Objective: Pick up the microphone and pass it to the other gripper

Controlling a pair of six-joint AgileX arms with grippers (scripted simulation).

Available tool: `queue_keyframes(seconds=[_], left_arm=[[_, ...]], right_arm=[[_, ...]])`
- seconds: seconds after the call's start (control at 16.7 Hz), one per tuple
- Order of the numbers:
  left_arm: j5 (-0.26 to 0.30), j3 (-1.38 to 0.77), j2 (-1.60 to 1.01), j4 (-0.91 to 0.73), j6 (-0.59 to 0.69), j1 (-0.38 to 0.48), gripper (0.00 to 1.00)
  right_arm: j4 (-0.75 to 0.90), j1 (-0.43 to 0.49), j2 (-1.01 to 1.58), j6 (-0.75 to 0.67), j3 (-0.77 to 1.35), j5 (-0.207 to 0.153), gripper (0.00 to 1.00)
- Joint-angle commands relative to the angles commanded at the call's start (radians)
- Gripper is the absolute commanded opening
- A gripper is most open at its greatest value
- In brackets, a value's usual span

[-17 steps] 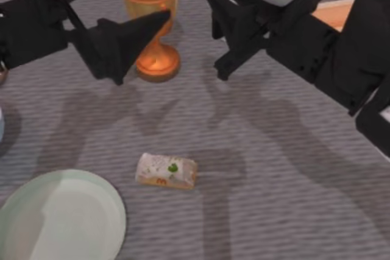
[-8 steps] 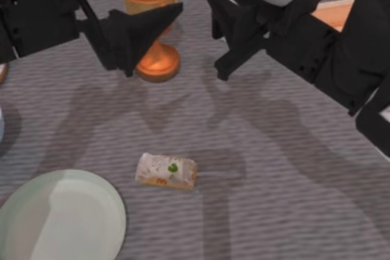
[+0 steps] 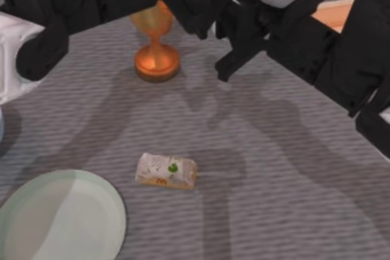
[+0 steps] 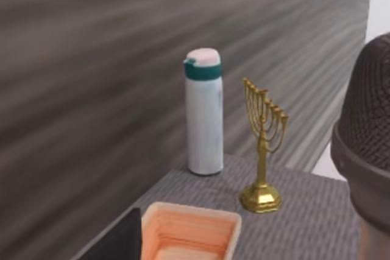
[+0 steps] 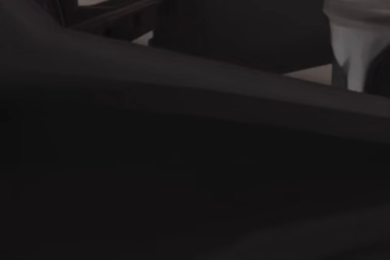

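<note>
The microphone [image 4: 365, 132] shows only in the left wrist view, as a dark mesh head with a band. It hangs close by, well above the table. In the top view its handle is hidden among the black claws at the back. My right gripper [image 3: 223, 36], the one with the pale grey block on its wrist, stays at the back centre and seems shut on the microphone. My left gripper [image 3: 214, 2], the other gripper, reaches in from the left with its jaws spread, right beside the right claw. The right wrist view is dark.
An orange goblet [image 3: 156, 50] stands at the back under the left arm. A wrapped sandwich [image 3: 166, 171] lies mid-table and a pale green plate [image 3: 61, 217] sits front left. An orange tray [image 4: 183, 235], a gold candelabrum [image 4: 263, 144] and a white bottle [image 4: 203, 114] stand near the table's back edge.
My left arm has swung right and towards the back, across the goblet, bringing its gripper up against the right gripper. The right arm has stayed still.
</note>
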State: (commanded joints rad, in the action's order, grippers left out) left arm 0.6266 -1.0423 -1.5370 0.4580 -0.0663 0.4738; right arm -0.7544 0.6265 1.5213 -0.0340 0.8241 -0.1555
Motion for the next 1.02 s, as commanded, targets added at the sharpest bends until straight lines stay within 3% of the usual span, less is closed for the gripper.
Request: queue_keyframes(seconds=[0.36,1.02], left_arm=[[-0.026,-0.029,-0.036,0.008,0.001,0.027,1.00],[-0.026,-0.029,-0.036,0.008,0.001,0.027,0.17]], right_arm=[[0.000,0.000,0.000,0.000,0.000,0.000,0.00],[0.000,0.000,0.000,0.000,0.000,0.000,0.00]])
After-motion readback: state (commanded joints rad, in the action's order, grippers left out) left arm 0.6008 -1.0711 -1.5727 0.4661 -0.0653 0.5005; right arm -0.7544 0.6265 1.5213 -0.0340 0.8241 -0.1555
